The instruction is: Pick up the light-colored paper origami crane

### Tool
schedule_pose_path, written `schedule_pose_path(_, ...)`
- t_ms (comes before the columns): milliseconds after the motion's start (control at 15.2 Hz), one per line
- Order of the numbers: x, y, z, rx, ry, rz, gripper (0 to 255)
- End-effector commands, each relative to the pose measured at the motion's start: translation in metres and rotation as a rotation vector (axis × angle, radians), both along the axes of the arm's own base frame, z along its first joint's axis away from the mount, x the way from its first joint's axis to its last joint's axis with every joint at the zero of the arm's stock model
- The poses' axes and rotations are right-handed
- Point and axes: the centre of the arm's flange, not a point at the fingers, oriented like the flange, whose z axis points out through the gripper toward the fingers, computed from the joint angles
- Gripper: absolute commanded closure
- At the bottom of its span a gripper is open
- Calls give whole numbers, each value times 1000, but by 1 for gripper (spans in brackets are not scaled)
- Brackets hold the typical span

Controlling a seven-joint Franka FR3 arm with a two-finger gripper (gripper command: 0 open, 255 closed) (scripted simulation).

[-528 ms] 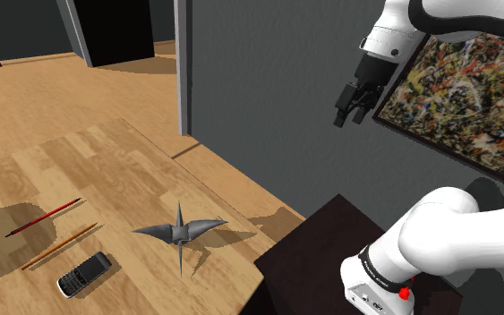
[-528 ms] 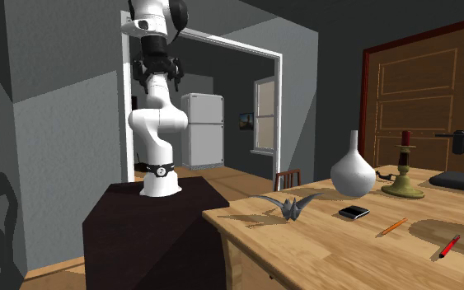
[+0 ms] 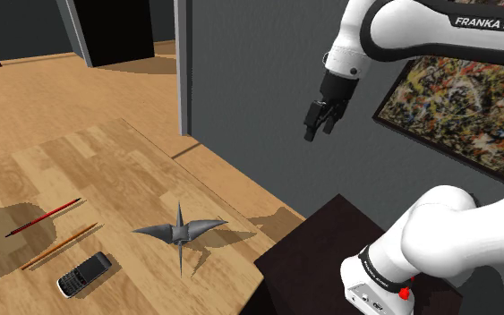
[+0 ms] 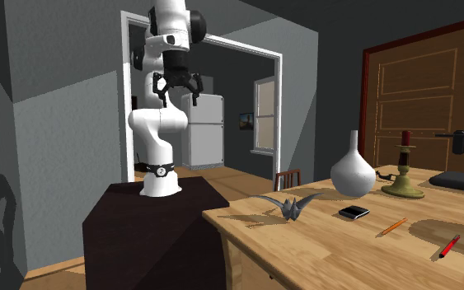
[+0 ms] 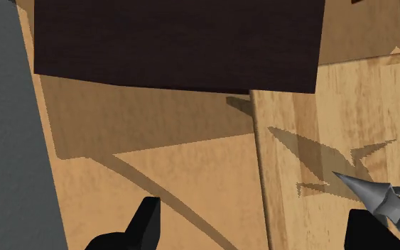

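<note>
The origami crane (image 3: 180, 231) is drawn grey, with spread wings, and rests on the wooden table (image 3: 106, 161) close to its near edge. In the second exterior view the crane (image 4: 290, 204) sits near the table corner closest to the stand. My gripper (image 3: 316, 134) hangs high in the air, well above the crane and to the shoulder view's right of it, in front of the grey wall. Its fingers stand apart with nothing between them, as the gripper (image 4: 178, 92) shows from the other side. Along the gripper (image 5: 255, 213), the crane (image 5: 386, 195) lies far below, beside the right finger.
A phone (image 3: 84, 274), an orange pencil (image 3: 60, 245) and a red pencil (image 3: 44, 217) lie to the shoulder view's left of the crane. The dark stand (image 3: 317, 255) abuts the table. A white vase (image 4: 353, 169) and a candlestick (image 4: 404, 169) stand farther back.
The arm has swung the gripper to the shoulder view's left and a little lower, away from the painting. The crane has not moved.
</note>
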Motion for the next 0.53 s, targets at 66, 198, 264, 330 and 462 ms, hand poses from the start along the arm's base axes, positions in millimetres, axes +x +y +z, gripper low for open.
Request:
schedule_pose_path(66,19,31,-22,-18,0,61,0)
schedule_pose_path(198,30,52,-38,-30,2,101,0)
schedule_pose_path(264,35,62,-46,-37,2,121,0)
schedule_pose_path(330,39,73,-54,-43,3,141,0)
schedule_pose_path(462,48,95,-71,-55,4,181,0)
